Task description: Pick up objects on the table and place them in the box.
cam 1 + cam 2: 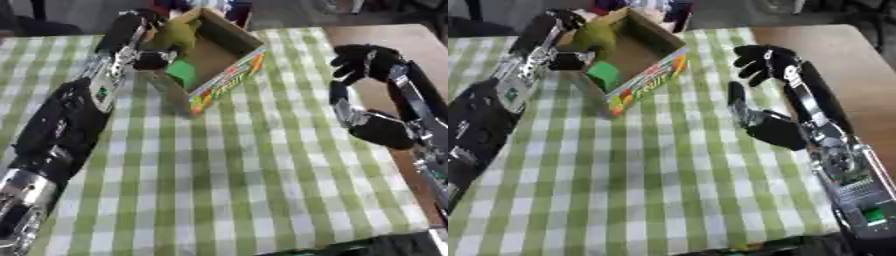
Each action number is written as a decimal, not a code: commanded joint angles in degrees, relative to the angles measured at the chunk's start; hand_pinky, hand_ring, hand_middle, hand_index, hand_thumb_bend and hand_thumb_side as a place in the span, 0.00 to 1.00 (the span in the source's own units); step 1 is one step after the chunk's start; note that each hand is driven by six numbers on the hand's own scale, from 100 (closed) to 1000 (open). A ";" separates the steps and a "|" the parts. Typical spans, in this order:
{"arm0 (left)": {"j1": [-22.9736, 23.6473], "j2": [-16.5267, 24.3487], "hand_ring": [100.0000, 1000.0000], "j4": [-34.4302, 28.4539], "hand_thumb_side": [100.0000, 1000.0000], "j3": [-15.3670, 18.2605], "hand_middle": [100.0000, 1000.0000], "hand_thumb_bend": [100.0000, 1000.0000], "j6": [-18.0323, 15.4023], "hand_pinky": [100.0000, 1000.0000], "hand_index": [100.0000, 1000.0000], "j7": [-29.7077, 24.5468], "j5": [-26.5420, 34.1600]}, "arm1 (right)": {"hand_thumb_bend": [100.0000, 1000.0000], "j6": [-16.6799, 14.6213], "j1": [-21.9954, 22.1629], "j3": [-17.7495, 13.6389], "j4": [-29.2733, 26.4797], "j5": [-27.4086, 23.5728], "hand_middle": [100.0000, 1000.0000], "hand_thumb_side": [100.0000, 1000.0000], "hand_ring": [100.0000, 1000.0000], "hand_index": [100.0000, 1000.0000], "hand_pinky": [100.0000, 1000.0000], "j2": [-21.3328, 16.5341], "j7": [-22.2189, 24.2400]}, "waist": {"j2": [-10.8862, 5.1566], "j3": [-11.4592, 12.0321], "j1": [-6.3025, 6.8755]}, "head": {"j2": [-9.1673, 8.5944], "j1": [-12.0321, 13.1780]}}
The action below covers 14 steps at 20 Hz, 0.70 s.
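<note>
Over the box (229, 46), in the left eye view, the left hand (156, 56) reaches from the upper left with its fingers curled round an olive-green object (178, 32). The object hangs above the far-left part of the box opening, partly past the rim. A bright green block (182, 73) already lies inside against the left wall. The box stands tilted on the green-checked surface (227, 170), its printed side facing the camera. To complete the release well, carry the object further toward the middle of the opening, lower it below the rim, and only then relax the fingers, so that it cannot catch on the wall or fall outside.

Toward the right edge of the surface, in the right eye view, the right hand (756, 64) rests idle, well apart from the box, its fingers bent and holding nothing. Keep it there: it does not obstruct the left arm's path. In this view the olive-green object sits against the far-left corner of the box; whether it touches the cardboard cannot be determined. Withdraw the left hand upward after release, to avoid dragging the box.
</note>
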 commanded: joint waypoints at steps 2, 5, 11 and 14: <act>-0.88 1.71 0.80 -2.45 0.65 0.83 0.81 0.86 -0.41 0.70 0.95 1.04 1.17 | 0.00 -0.09 -0.63 -0.41 -0.48 -0.38 0.64 0.32 0.62 0.84 0.54 -0.64 -0.03 | -0.94 0.33 0.10 | -0.69 -0.22; 0.02 3.36 0.80 -6.13 0.65 0.28 0.80 0.84 -0.98 0.70 0.93 1.16 5.03 | 0.00 -0.10 -0.53 -0.54 -0.43 -0.28 0.64 0.32 0.62 0.84 0.54 -0.74 -0.13 | -0.88 0.98 0.15 | -0.76 -0.53; 2.85 7.41 0.79 -17.91 0.63 -1.30 0.76 0.78 -1.39 0.70 0.89 -0.46 14.64 | 0.00 -0.07 -0.31 -0.86 -0.36 -0.02 0.64 0.32 0.62 0.84 0.54 -1.08 -0.43 | -0.73 2.02 0.17 | -0.82 -1.23; 4.93 9.60 0.77 -24.87 0.61 -1.87 0.73 0.73 -1.07 0.69 0.86 -1.65 19.20 | 0.00 -0.04 -0.23 -1.00 -0.34 0.09 0.64 0.32 0.62 0.84 0.54 -1.20 -0.57 | -0.63 2.39 0.22 | -0.90 -1.62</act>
